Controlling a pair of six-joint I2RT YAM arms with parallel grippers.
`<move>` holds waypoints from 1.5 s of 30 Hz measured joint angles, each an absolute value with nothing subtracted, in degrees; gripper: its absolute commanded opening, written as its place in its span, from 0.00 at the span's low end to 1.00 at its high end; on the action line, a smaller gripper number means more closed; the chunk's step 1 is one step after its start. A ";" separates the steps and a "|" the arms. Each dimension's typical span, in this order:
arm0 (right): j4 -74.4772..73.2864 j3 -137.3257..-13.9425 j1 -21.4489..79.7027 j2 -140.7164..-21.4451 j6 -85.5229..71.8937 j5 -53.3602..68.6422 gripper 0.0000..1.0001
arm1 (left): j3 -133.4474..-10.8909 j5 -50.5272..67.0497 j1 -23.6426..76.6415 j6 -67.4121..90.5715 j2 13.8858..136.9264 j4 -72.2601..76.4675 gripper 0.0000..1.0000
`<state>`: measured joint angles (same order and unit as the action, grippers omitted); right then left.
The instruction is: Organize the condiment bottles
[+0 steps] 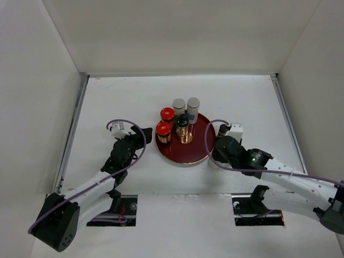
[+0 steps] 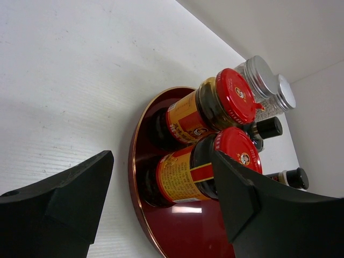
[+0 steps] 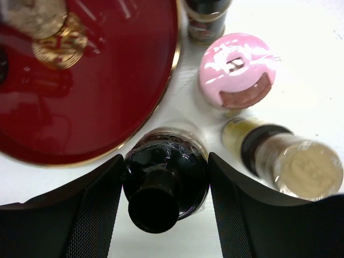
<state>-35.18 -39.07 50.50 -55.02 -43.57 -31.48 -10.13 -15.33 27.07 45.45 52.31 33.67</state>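
Note:
The dark-red tray (image 1: 185,153) holds two red-capped jars (image 1: 167,114) (image 1: 163,129), two silver-capped jars (image 1: 178,105) (image 1: 193,103) and a black-capped bottle (image 1: 183,121). My left gripper (image 1: 141,137) is open at the tray's left rim. In the left wrist view the left gripper (image 2: 161,161) has the nearer red-capped jar (image 2: 188,172) just ahead, untouched. My right gripper (image 3: 164,158) is shut on a dark black-capped bottle (image 3: 164,180) lifted just off the table beside the tray (image 3: 91,91). A pink-capped jar (image 3: 236,70) and a yellow-bodied bottle (image 3: 285,158) stand next to it.
Another small bottle (image 3: 207,19) stands beyond the pink-capped jar, off the tray. White walls enclose the table on the left, back and right. In the top view my right arm (image 1: 279,172) hides the bottles at the tray's right side.

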 measured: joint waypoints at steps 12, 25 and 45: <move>-23.66 -54.00 54.89 -66.74 -35.97 -28.95 0.52 | -10.13 -15.14 26.63 45.45 52.18 33.93 0.73; -10.66 -62.02 57.17 -91.35 -28.25 -26.79 0.81 | -10.11 -14.55 25.52 45.52 51.07 33.98 0.73; -12.58 -49.56 31.14 -67.48 -26.72 -29.58 0.73 | -10.11 -14.33 25.58 45.76 52.23 34.15 0.73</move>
<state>-12.58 -49.56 31.14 -67.48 -26.72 -29.58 -10.11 -14.33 25.58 45.76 52.23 34.15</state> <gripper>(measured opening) 0.680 0.731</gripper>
